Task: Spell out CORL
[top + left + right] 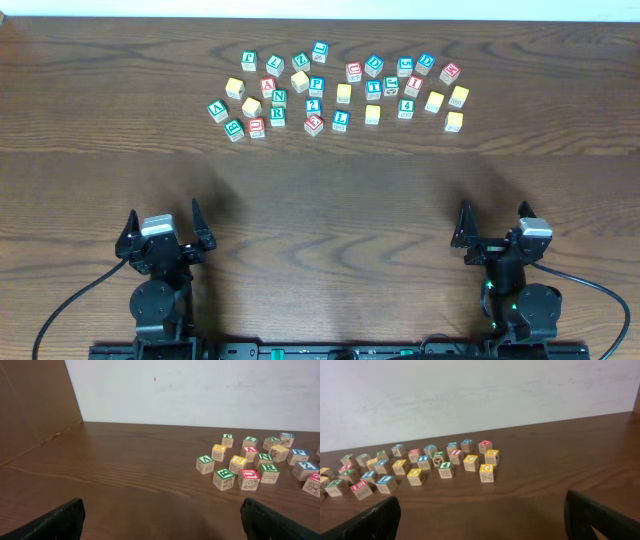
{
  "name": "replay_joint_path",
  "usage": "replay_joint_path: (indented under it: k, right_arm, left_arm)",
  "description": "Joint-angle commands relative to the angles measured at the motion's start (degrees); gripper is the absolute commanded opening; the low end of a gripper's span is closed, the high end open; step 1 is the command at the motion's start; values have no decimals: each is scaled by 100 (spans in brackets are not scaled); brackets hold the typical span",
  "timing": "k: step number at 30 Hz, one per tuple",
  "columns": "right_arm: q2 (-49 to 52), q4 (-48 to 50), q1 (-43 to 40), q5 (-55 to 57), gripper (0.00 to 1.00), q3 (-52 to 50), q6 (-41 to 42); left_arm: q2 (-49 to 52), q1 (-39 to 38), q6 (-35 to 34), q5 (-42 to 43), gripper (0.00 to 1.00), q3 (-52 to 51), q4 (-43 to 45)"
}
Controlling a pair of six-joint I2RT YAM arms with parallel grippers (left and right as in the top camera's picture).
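Several small wooden letter cubes lie scattered across the far middle of the table. The white-faced cube with a green R (277,116) (269,469) sits in the front row of the left cluster. To its right is the cube with a blue L (340,120) (385,482). Among them are several yellow-topped cubes, such as one (372,114); their letters cannot be read. My left gripper (165,215) (161,510) and right gripper (493,210) (481,502) stand open near the front edge, far from the cubes, with nothing between their fingers.
Red-, green- and blue-lettered cubes (313,123) crowd close around the task cubes. Bare dark wood (320,200) stretches between the cubes and both grippers. A white wall (200,390) runs behind the table, and a brown panel (30,405) stands at the left.
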Motion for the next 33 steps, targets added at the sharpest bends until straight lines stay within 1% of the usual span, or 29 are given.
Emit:
replay_joint_path:
  k: [1, 5, 7, 11, 16, 20, 24, 25, 27, 28, 33]
  right_arm:
    - [-31, 22, -44, 28, 99, -9, -63]
    - [-31, 22, -44, -227, 99, -9, -63]
    - [-31, 15, -44, -356, 99, 2, -63]
    - [61, -4, -44, -367, 99, 155, -66]
    - [542, -48, -44, -417, 99, 498, -63]
    - [1180, -125, -44, -691, 99, 1060, -66]
    - [2162, -402, -46, -691, 99, 1974, -173]
    - [2527, -614, -46, -693, 99, 2369, -170]
    - [2968, -898, -46, -723, 99, 2900, -168]
    - [3287, -1113, -46, -813, 99, 3338, -168]
    - [4454, -1943, -46, -839, 99, 4819, -173]
  left_arm:
    - [7, 24, 37, -9, 98, -81, -229]
    - [107, 24, 37, -4, 98, 46, -273]
    - [243, 24, 39, 125, 98, 125, -269]
    - [748, 24, 39, 339, 98, 378, -267]
    - [1572, 24, 39, 501, 98, 977, -269]
    - [2315, 24, 37, 787, 98, 1602, -321]
    - [3230, 24, 37, 1145, 98, 2533, -715]
    - [3567, 24, 35, 1222, 98, 2885, -901]
    - [3908, 24, 37, 1316, 98, 3261, -1141]
    - [4181, 24, 37, 1370, 98, 3589, -1379]
    - [5276, 24, 35, 1650, 98, 5010, -2411]
